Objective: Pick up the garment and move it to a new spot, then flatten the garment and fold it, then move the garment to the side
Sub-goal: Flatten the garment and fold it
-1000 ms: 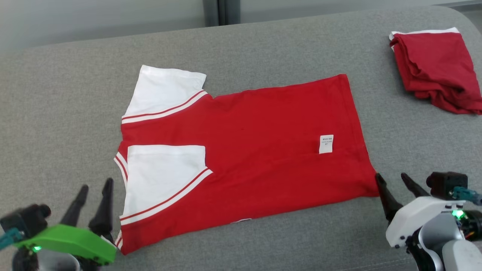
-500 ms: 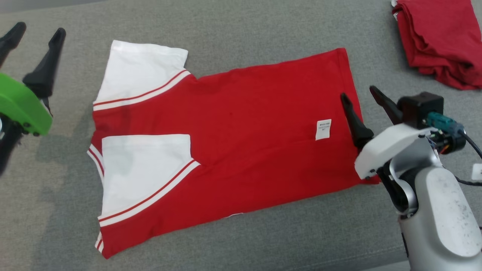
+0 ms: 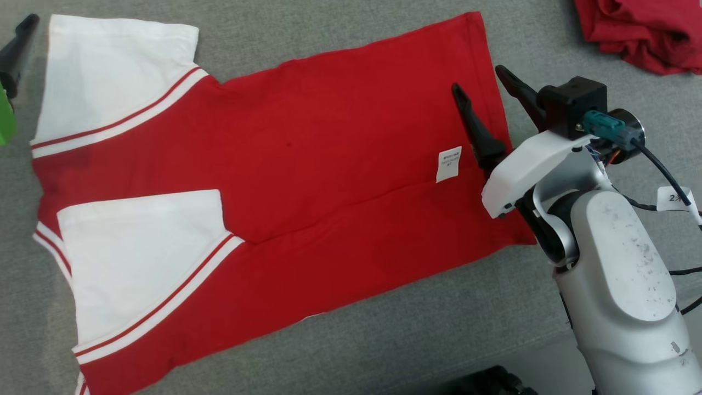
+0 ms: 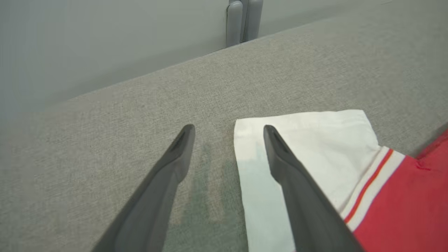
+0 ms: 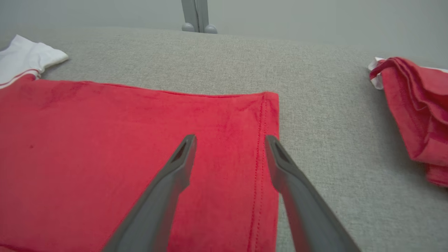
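Note:
The garment [image 3: 329, 164] is a red shirt with white sleeves, lying flat on the grey padded surface [image 3: 384, 340] with one side folded over its middle. My right gripper [image 3: 478, 79] hovers open above the hem at the far right corner; in the right wrist view its fingers straddle the stitched hem [image 5: 260, 147] with nothing between them. My left gripper [image 4: 229, 128] is open over the outer edge of the far white sleeve [image 4: 315, 140], one finger above the cloth and one above the bare surface. One of its dark fingers [image 3: 19, 38] shows at the head view's left edge.
A second red garment [image 3: 641, 33] lies bunched at the far right, also seen as a red pile [image 5: 416, 115] in the right wrist view. A small white label [image 3: 448, 164] sits near the hem. A grey wall and post [image 4: 243, 21] stand behind the surface's far edge.
The head camera has tilted down and closer. Both arms have moved forward: the left gripper from the near left to the far sleeve, the right gripper from the near hem corner to the far one.

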You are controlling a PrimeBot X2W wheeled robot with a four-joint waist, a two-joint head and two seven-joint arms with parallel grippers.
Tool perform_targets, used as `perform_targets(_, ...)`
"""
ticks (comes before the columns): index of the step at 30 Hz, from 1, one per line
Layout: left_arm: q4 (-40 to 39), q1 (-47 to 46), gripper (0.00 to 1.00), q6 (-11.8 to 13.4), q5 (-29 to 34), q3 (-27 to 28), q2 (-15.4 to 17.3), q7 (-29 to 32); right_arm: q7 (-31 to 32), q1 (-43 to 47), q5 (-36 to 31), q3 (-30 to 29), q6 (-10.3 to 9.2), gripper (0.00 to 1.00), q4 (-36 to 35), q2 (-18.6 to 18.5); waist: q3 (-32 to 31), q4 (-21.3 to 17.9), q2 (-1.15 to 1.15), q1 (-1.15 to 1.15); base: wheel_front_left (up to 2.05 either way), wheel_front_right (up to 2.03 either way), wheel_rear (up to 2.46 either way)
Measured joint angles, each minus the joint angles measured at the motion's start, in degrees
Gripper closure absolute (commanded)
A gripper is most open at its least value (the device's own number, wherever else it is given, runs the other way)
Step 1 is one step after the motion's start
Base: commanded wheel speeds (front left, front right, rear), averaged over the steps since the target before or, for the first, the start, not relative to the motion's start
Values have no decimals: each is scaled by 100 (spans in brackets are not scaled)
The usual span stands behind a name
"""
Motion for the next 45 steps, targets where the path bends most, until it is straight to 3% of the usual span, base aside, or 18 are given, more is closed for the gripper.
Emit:
perform_targets(11,194,-30,0,-26,-59,47,166,37,-291,-92,124,20,0,0,296,24,510,-349,0,0,0,0,0)
perform_targets(19,40,-157,1,-51,-59,-82,100,122,-341,-214,158,67,0,0,372,33,613,-400,0,0,0,0,0)
perform_targets(20,7,-163,19,-73,-59,-116,96,142,-341,-232,157,73,0,0,381,33,612,-395,0,0,0,0,0)
perform_targets(21,-11,-170,47,-88,-58,-149,94,147,-341,-260,153,79,0,0,387,33,611,-390,0,0,0,0,0)
perform_targets(25,-78,-182,99,-141,31,-261,73,44,-330,-389,109,87,0,0,428,30,591,-359,0,0,0,0,0)
perform_targets(36,102,-288,100,-174,312,-371,-261,-717,-134,-1170,-35,192,0,0,915,-321,491,-117,0,0,0,0,0)
perform_targets(45,-230,-291,100,-219,279,-432,-420,-1124,333,-1980,-47,175,0,0,1891,-619,411,270,0,-1,0,0,0)
